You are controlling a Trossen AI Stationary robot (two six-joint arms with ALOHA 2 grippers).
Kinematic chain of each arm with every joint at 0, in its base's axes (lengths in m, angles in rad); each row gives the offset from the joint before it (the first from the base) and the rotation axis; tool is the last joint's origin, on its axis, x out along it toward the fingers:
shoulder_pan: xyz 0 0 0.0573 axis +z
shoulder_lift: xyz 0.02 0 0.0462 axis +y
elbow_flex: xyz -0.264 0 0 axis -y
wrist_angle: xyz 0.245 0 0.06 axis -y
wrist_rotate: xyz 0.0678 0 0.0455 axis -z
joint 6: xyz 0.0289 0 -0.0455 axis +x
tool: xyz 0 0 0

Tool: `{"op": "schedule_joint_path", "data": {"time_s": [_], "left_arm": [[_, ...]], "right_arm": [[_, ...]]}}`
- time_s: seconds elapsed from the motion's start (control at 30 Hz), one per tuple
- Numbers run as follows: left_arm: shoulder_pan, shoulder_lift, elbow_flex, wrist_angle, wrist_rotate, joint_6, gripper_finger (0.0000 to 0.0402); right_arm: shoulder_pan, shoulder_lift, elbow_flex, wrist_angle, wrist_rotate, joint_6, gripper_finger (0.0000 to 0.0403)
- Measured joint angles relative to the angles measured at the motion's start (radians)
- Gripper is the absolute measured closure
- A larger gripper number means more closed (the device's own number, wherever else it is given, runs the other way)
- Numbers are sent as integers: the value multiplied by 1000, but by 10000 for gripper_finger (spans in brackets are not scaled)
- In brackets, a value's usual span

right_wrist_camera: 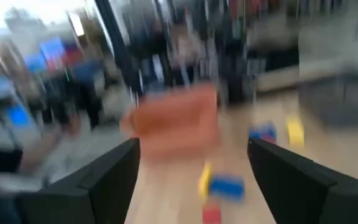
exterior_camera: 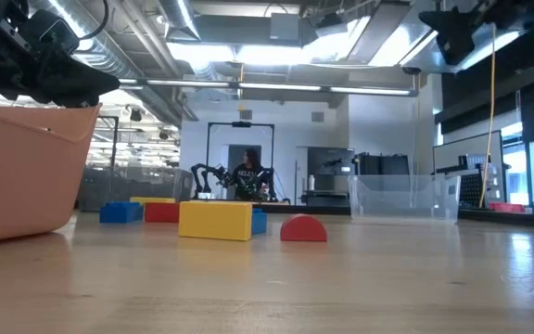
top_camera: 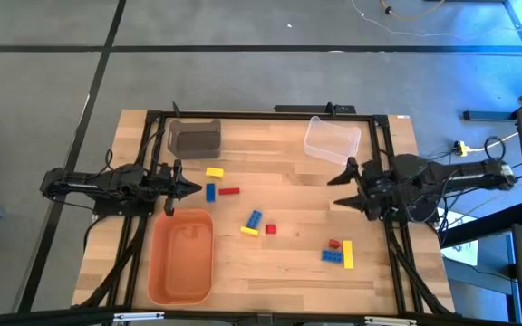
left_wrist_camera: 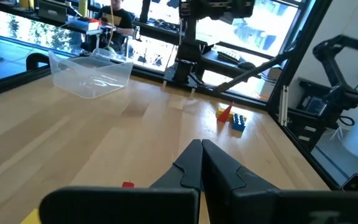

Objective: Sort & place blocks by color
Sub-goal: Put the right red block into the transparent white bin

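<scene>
Table (top_camera: 279, 263): blocks (top_camera: 254, 220) btwn left gripper (top_camera: 191, 187), right gripper (top_camera: 341, 190).

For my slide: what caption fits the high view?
Red, yellow and blue blocks lie scattered between three bins; left hand shut, right hand open.

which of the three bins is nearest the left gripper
The orange bin, just beside the left gripper. The grey bin sits slightly farther off, and the clear bin lies across the table.

Nine blocks lie on the table (top_camera: 288, 272): three yellow (top_camera: 214, 172), three blue (top_camera: 210, 191) and three red (top_camera: 229, 191). There are three bins: one orange (top_camera: 181, 256), one grey (top_camera: 194, 138), one clear (top_camera: 332, 139).
</scene>
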Motion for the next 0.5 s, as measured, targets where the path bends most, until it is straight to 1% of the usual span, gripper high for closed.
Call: {"op": "schedule_joint_path", "data": {"time_s": [0.1,0.27,0.4,0.5], "left_arm": [[0,0,0,0,0,0,401],[0,0,0,0,2,0,401],[0,0,0,0,3,0,401],[0,0,0,0,3,0,401]], "right_arm": [[78,125,141,-234,47,78,104],[238,356,324,-581,103,301,113],[371,545,414,-774,131,482,122],[448,677,461,-864,135,564,127]]}}
